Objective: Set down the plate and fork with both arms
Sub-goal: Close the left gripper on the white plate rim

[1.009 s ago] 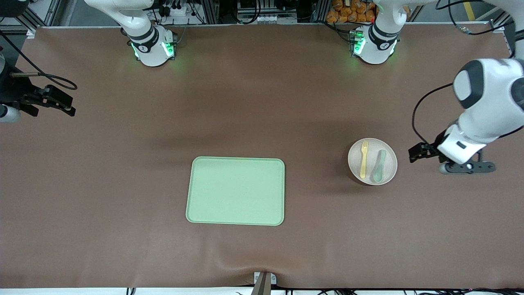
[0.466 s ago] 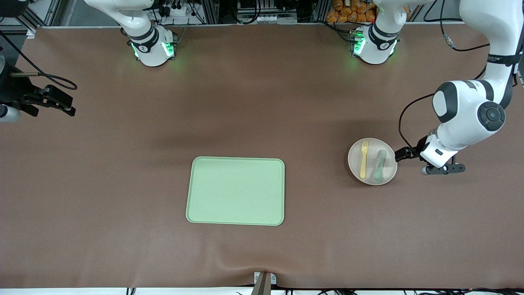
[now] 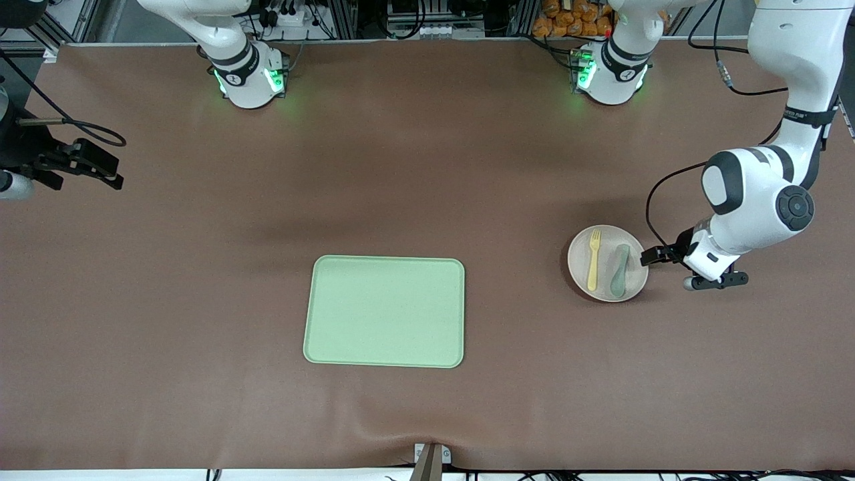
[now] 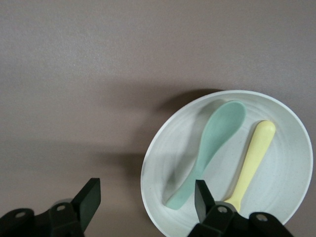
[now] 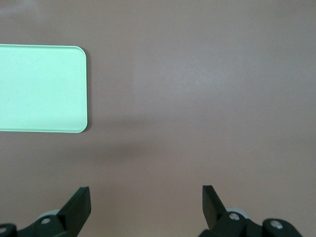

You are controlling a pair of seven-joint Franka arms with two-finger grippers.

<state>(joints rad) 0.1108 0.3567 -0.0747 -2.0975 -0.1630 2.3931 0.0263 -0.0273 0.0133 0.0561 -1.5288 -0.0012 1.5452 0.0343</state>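
Starting at the right arm's end of the table, the right gripper (image 3: 100, 170) is seen parked in the air at the table's edge with its jaws spread wide and nothing between them – that arm is waiting. Most of that arm is cut off by the frame edge.

Near the middle, one light-green tray (image 3: 385, 312) is laid flat, nearer the front camera than both bases. Only one end of it is caught in the right wrist view (image 5: 42, 89).

Toward the left arm's end, one plate (image 3: 576, 264) is set on the brown table (image 3: 427, 167), well apart from the tray. Two utensils are counted on it: one yellow fork (image 3: 593, 260) and one grey-green spoon (image 3: 620, 270), side by side. The fork's long axis runs toward and away from the front camera, tines pointed at the robots' bases, handle end nearer the camera. In the left wrist view its tines are hidden by a finger (image 4: 205, 197).

The left gripper (image 3: 649, 258) is coming down above the plate's rim – fingers parted, one over the inside of the plate (image 4: 276, 197) and one outside, nothing clamped yet. Actual contact with the rim hasn't been made yet.
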